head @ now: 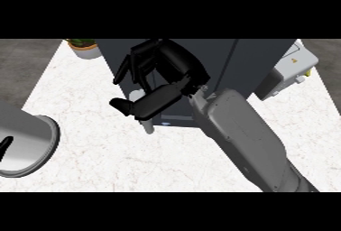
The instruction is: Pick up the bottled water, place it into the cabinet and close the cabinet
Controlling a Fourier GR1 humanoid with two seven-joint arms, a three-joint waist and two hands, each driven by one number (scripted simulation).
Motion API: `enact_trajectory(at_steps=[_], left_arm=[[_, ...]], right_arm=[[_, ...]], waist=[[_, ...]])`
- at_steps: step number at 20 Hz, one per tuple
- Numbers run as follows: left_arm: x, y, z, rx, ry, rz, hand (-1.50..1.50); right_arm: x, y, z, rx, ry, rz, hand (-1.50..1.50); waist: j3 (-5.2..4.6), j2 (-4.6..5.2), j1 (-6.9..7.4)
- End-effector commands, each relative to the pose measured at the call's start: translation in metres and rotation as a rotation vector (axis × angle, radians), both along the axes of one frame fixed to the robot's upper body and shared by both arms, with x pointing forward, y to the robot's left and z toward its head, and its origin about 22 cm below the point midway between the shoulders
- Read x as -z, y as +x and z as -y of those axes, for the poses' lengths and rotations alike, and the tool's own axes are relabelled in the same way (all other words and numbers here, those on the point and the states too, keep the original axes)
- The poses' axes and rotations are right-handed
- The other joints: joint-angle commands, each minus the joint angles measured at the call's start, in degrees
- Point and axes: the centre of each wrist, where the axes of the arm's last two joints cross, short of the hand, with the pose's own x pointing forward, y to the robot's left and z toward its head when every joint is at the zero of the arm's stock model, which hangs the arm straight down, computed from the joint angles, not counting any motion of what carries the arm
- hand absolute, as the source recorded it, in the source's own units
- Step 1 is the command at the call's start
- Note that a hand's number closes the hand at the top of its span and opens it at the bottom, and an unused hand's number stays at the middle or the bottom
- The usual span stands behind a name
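- Right hand (166, 61) is spread wide against the front of the dark cabinet (260, 63). Its thumb lies across a pale slim thing that we take for the bottled water (148, 125); nothing is clasped.
- Left hand (5, 146): only a sliver at the left edge, so we cannot tell its state.
- Risk: closing on the bottle off-centre could tip it onto the counter (100, 153).
- Risk: we see no open door, so the bottle could strike the cabinet front.

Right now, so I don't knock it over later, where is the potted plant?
In the head view, the potted plant sits at the far left of the counter, close beside the left side of the dark cabinet.
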Motion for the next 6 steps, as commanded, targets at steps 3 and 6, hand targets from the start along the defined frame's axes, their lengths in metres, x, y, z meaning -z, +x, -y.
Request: enact_trajectory(at_steps=[3, 6], left_arm=[[0.001, 0.003, 0.012, 0.026, -0.015, 0.0, -1.5], [-0.006, 0.002, 0.01, 0.017, -0.001, 0.011, -1.5]], right_arm=[[-0.017, 0.043, 0.047, 0.273, 0.0, 0.047, -1.5], [-0.02, 0.044, 0.046, 0.273, 0.01, 0.03, -1.5]], waist=[[0.82, 1.82, -1.06], [0.84, 1.57, -0.99]])
